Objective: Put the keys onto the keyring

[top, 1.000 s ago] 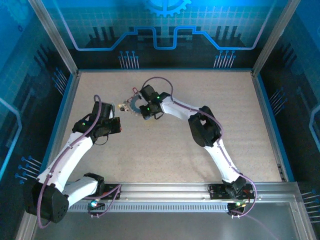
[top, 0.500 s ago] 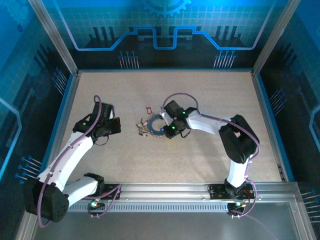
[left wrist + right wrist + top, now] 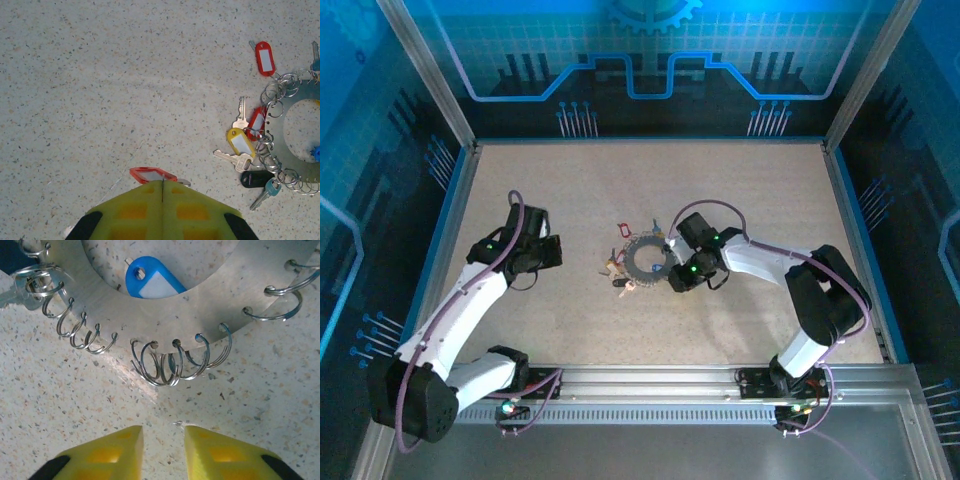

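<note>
The keyring [image 3: 647, 245] is a flat grey band with several small wire loops, lying mid-table. Keys with coloured tags cluster at its left edge: a yellow tag [image 3: 240, 142], a red tag [image 3: 265, 58] and a black tag [image 3: 256, 178]. A blue tag [image 3: 152, 282] lies inside the keyring's hole [image 3: 200, 310]. My right gripper [image 3: 163, 437] is open just short of the ring's right rim [image 3: 672, 272], with bare table between its fingers. My left gripper [image 3: 162, 181] is shut, and a red-tagged key [image 3: 152, 175] sticks out of its tips, well left of the ring [image 3: 552, 252].
The speckled tabletop [image 3: 570, 190] is fenced by blue walls and a metal frame [image 3: 455, 180]. Open floor lies between the left gripper and the key cluster. The right arm's elbow [image 3: 830, 295] sits to the right of the ring.
The right arm has dragged the keyring right and nearer, from the back left to mid-table, and its jaws have opened off the ring. The left arm has barely moved.
</note>
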Motion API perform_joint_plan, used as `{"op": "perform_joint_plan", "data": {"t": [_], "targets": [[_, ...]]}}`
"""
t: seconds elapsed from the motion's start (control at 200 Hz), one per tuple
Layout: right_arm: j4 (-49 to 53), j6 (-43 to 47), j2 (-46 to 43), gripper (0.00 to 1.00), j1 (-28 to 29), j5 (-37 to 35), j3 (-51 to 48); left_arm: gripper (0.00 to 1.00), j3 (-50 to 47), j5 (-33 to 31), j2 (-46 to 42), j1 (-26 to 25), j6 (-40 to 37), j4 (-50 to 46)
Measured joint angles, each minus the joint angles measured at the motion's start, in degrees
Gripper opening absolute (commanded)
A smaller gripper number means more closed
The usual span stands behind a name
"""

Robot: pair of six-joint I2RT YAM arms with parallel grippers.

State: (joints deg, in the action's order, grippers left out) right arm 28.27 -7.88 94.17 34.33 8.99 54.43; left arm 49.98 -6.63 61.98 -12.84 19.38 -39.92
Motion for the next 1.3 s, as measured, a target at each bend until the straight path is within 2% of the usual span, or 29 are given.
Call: {"op": "perform_joint_plan", "data": {"t": [0.285,0.38,0.49,0.745,0.951,0.986,1.051,1.091,1.301], "targets": [[-0.15,0.52,-5.20,0.32,-0.07,1.09,-0.02,0.00,0.00,-0.02,0.28,0.00,0.00,0.00],[-1.14,0.70,-5.66,0.27,-0.22,3.06,-0.02,0.00,0.00,-0.02,0.28,0.00,0.00,0.00],[-1.53,-0.26,-4.66,0.21,-0.20,3.26,0.24,0.00,0.00,0.00,0.28,0.00,0.00,0.00],[-1.75,-1.97,-0.94,0.21,0.39,1.53,2.34,0.00,0.00,0.02,0.28,0.00,0.00,0.00],[-1.73,-2.45,1.29,0.09,3.23,1.36,4.79,0.00,0.00,0.04,0.28,0.00,0.00,0.00],[-1.57,-2.54,1.95,0.10,3.54,1.31,5.29,0.00,0.00,0.02,0.28,0.00,0.00,0.00],[-1.20,-2.89,3.19,0.25,3.78,1.31,6.16,0.00,0.00,0.04,0.28,0.00,0.00,0.00],[-1.07,-3.13,3.89,0.28,3.78,1.11,6.56,0.00,0.00,0.04,0.28,0.00,0.00,0.00],[-0.15,-3.89,5.51,0.31,3.78,0.24,6.91,0.00,0.00,0.04,0.28,0.00,0.00,0.00]]}}
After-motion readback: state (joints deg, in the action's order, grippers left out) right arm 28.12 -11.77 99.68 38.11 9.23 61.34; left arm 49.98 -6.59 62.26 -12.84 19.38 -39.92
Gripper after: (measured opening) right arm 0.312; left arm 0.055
